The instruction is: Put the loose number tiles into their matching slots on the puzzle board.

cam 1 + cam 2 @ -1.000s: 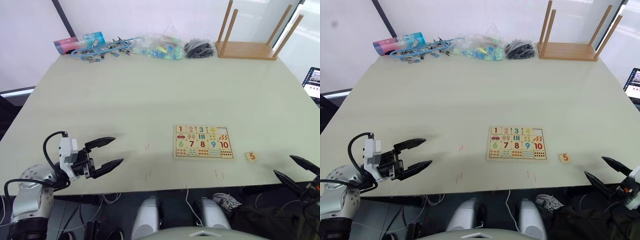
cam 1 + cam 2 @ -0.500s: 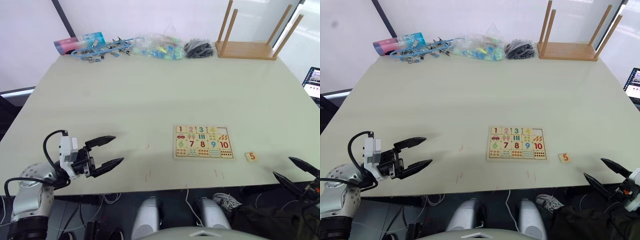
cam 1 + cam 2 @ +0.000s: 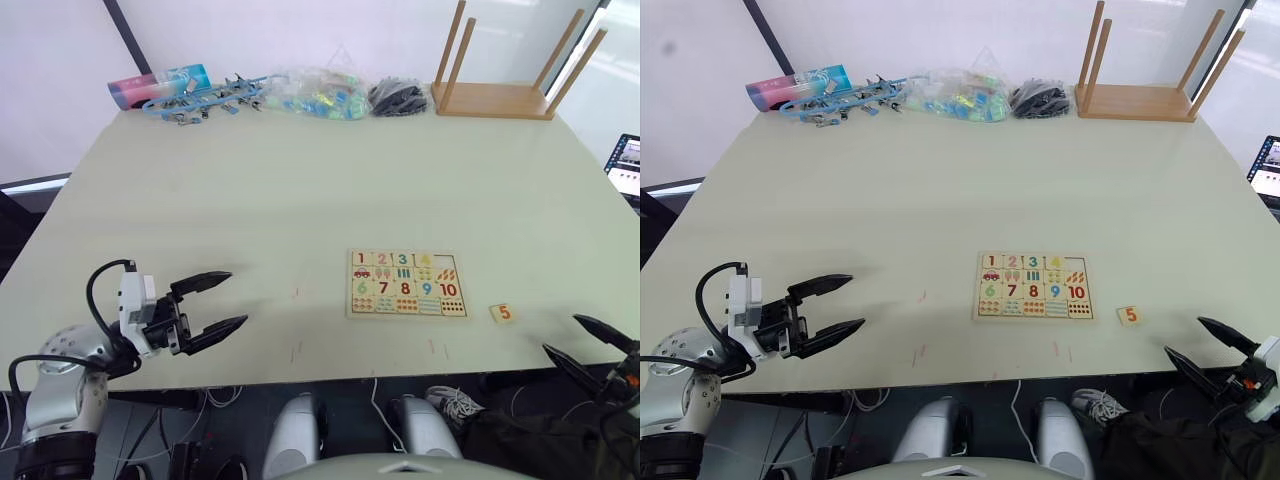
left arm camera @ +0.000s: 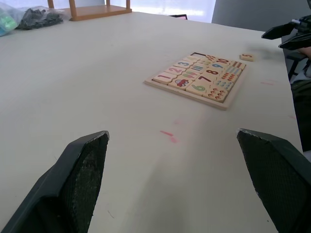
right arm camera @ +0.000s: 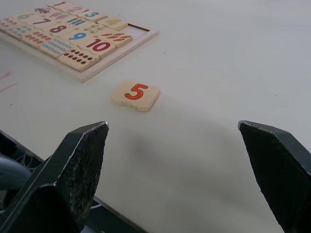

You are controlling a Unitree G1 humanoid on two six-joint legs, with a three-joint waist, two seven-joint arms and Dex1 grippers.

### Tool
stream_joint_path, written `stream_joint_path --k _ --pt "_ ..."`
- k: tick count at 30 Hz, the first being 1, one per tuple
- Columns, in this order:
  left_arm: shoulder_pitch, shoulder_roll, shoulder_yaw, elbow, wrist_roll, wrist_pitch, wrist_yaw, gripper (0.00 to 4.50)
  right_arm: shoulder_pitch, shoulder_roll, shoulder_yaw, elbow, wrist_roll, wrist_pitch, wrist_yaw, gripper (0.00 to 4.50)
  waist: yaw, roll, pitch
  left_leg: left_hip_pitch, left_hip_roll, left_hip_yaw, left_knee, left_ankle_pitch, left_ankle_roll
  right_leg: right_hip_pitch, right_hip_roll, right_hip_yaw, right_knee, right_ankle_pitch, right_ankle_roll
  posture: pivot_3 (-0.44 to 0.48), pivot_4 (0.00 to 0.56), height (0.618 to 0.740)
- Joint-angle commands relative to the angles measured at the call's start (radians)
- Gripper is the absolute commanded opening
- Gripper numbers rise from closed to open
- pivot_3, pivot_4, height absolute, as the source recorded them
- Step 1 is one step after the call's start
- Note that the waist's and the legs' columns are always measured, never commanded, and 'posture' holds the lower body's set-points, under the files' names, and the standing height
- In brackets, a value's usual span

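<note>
The puzzle board (image 3: pixel 407 284) lies flat near the table's front, right of centre, with most number tiles seated. One slot (image 5: pixel 136 33) at the board's top right corner is bare. A loose tile with an orange 5 (image 3: pixel 503 313) lies on the table just right of the board, also seen as the same tile (image 5: pixel 135 95) in the right wrist view. My right gripper (image 3: pixel 562 335) hovers open at the table's front edge, a short way right of and nearer than that tile. My left gripper (image 3: pixel 235 299) is open and empty over the front left of the table, far from the board.
An upturned wooden stool (image 3: pixel 500 95) stands at the back right. Along the back edge lie a bag of coloured pieces (image 3: pixel 320 95), a dark bundle (image 3: pixel 398 97), blue clips (image 3: pixel 205 100) and a tube (image 3: pixel 160 85). A screen (image 3: pixel 626 165) shows at the right edge.
My right gripper has sunk slightly back toward the table's front edge, staying open. The left gripper, the board and the 5 tile have not moved.
</note>
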Motion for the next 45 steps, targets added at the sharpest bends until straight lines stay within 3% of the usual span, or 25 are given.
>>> stream_joint_path --k 1,10,25,31,45 --pt "-0.007 0.017 0.015 -0.026 -0.009 -0.004 -0.007 4.50 0.000 -0.007 -0.010 -0.008 0.015 -0.020 0.009 4.49 0.000 0.000 0.000 0.000 0.000 0.000 0.000 0.000 0.000 0.000 0.000 0.000 0.000 0.000 0.000 0.000 0.150 0.738" --pt "-0.039 0.024 -0.009 -0.022 -0.003 -0.006 -0.040 4.50 -0.011 -0.025 0.001 -0.001 0.013 -0.023 0.050 4.49 0.000 0.000 0.000 0.000 0.000 0.000 0.000 0.000 0.000 0.000 0.000 0.000 0.000 0.000 0.000 0.000 0.150 0.738" --pt "-0.221 0.041 -0.129 0.024 0.018 -0.010 -0.188 4.50 -0.137 -0.188 0.112 0.066 -0.053 -0.008 0.203 4.49 -0.001 0.000 0.000 0.001 -0.004 0.001 0.000 0.000 0.000 0.002 0.002 0.000 0.000 0.000 0.000 0.000 0.150 0.738" --pt "-0.263 0.066 -0.194 0.012 -0.003 -0.016 -0.228 4.50 -0.276 -0.225 0.207 0.138 -0.143 -0.033 0.191 4.49 -0.001 0.001 0.000 0.002 -0.004 0.002 0.000 0.000 0.000 0.002 0.002 0.001 0.000 0.000 0.000 0.000 0.150 0.738" --pt "-0.324 0.115 -0.303 0.065 -0.055 -0.079 -0.228 4.50 -0.675 -0.288 0.447 0.456 -0.286 -0.180 0.395 4.49 -0.003 0.001 0.001 0.007 -0.004 0.005 -0.002 0.000 0.000 0.005 0.003 0.004 0.000 0.000 0.000 0.000 0.150 0.738"
